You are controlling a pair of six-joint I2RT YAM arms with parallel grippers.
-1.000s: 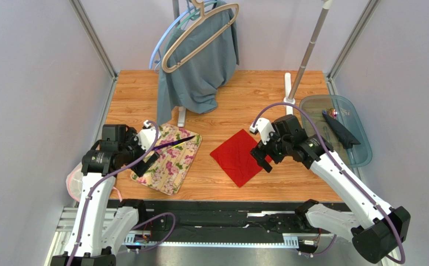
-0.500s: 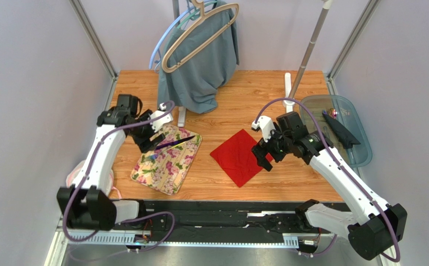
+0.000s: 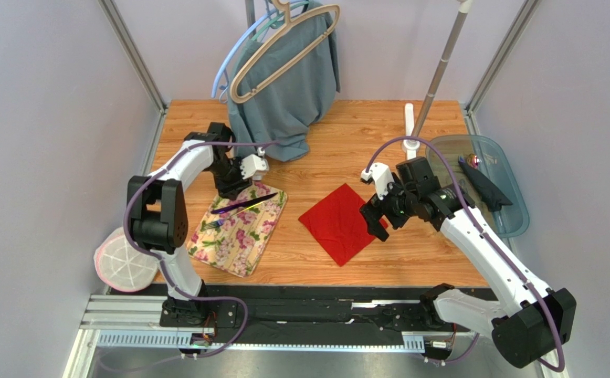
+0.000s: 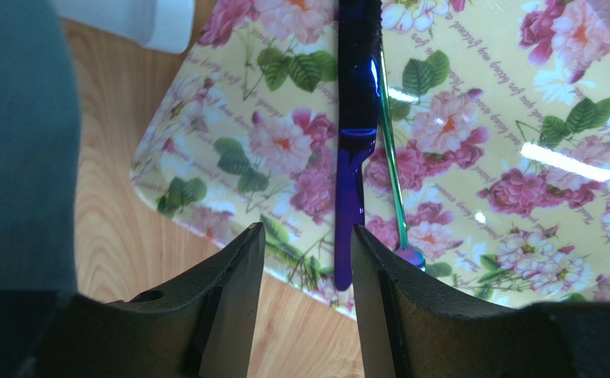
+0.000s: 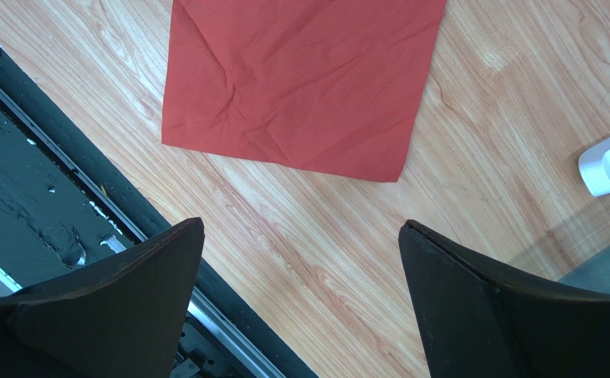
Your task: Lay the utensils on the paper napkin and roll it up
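Note:
The utensils lie on a floral mat [image 3: 237, 228]: a purple one [image 3: 243, 203] [image 4: 358, 134] with a thin green one [image 4: 391, 157] beside it. My left gripper [image 3: 232, 187] [image 4: 306, 244] hangs over the mat's far edge, jaws partly apart. The purple utensil's tip lies below the gap, close to the right finger, and nothing is gripped. The red paper napkin [image 3: 340, 224] [image 5: 300, 79] lies flat on the wooden table. My right gripper [image 3: 373, 216] [image 5: 300, 244] hovers wide open at the napkin's right edge, over bare wood.
A grey-green garment [image 3: 284, 94] on a beige hanger [image 3: 284, 43] hangs at the back, close to my left arm. A pole stand [image 3: 434, 79] rises at the back right. A clear bin [image 3: 513, 216] sits at the right edge, a round white object [image 3: 123, 260] near left.
My left arm has swung from the mat's near-left side to its far edge, and its jaws have narrowed. The right arm has hardly moved.

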